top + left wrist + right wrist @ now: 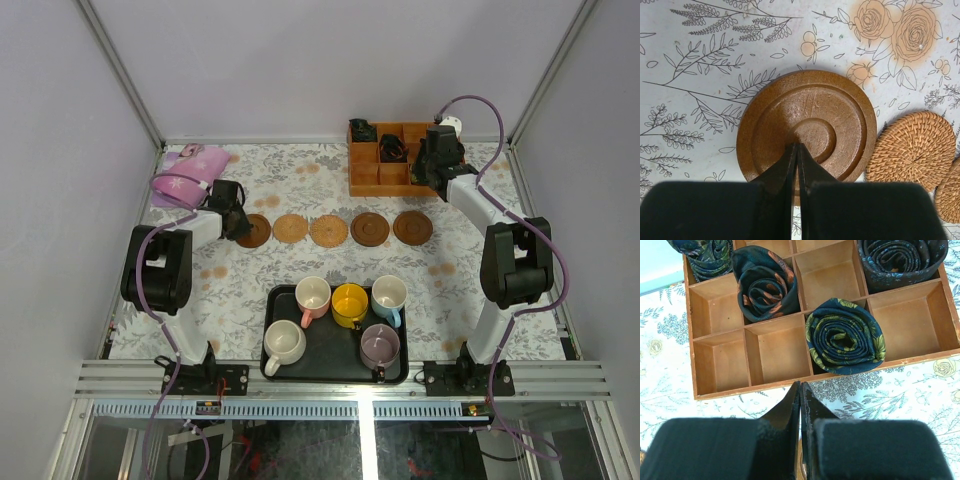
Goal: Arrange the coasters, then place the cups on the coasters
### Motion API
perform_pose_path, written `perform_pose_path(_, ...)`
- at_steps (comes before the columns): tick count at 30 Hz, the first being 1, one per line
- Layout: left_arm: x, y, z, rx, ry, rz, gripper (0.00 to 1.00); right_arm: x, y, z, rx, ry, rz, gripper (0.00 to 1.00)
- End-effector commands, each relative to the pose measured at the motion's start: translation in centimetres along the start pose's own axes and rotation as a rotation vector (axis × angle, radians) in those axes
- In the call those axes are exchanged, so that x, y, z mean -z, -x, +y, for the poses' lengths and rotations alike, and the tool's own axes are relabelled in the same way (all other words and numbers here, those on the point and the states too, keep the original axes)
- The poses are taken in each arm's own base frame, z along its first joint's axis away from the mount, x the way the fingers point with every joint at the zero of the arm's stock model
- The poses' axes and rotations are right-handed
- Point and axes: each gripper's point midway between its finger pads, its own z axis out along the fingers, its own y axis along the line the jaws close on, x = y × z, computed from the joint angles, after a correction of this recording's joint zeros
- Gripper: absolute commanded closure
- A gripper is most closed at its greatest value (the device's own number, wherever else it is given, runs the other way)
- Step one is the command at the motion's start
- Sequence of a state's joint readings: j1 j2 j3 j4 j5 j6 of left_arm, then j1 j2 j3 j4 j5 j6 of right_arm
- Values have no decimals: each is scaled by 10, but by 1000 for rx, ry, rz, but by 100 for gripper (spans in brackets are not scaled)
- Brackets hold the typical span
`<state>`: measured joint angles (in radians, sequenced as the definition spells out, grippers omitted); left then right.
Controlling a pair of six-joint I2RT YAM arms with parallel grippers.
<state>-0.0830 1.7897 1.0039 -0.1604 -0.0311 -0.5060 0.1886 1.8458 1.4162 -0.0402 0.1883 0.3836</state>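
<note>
Both pairs of jaws are pressed shut and empty, the left gripper [798, 148] over the 9 o'clock end of the coasters [329, 230], rowed 9-to-3, the right gripper [800, 386] by the wooden box [727, 367], so the cups [350, 305] on the tray [335, 355] at 6 o'clock seem nearer the left.
</note>
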Motion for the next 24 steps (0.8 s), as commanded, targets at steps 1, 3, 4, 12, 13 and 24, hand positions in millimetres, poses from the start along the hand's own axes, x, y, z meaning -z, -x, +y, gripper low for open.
perform_pose_path(1, 2, 8, 10, 6, 59, -22, 100, 4, 13, 6, -17, 27, -25, 99)
perform_pose_path(3, 2, 10, 11, 1, 63, -28, 100, 4, 12, 6, -18, 27, -20, 99)
perform_pose_path(4, 1, 11, 11, 0, 64, -31, 100, 4, 11, 6, -17, 29, -16, 99)
perform_pose_path(12, 1, 20, 3, -3, 33, -54, 100, 5, 7, 7, -18, 43, -8, 99)
perform_pose_path(13, 2, 23, 0, -2, 19, -64, 100, 5, 6, 8, -14, 48, -6, 99)
perform_pose_path(24, 29, 79, -56, -8, -194, -218, 97, 8, -29, 47, 100, 272, 153, 98)
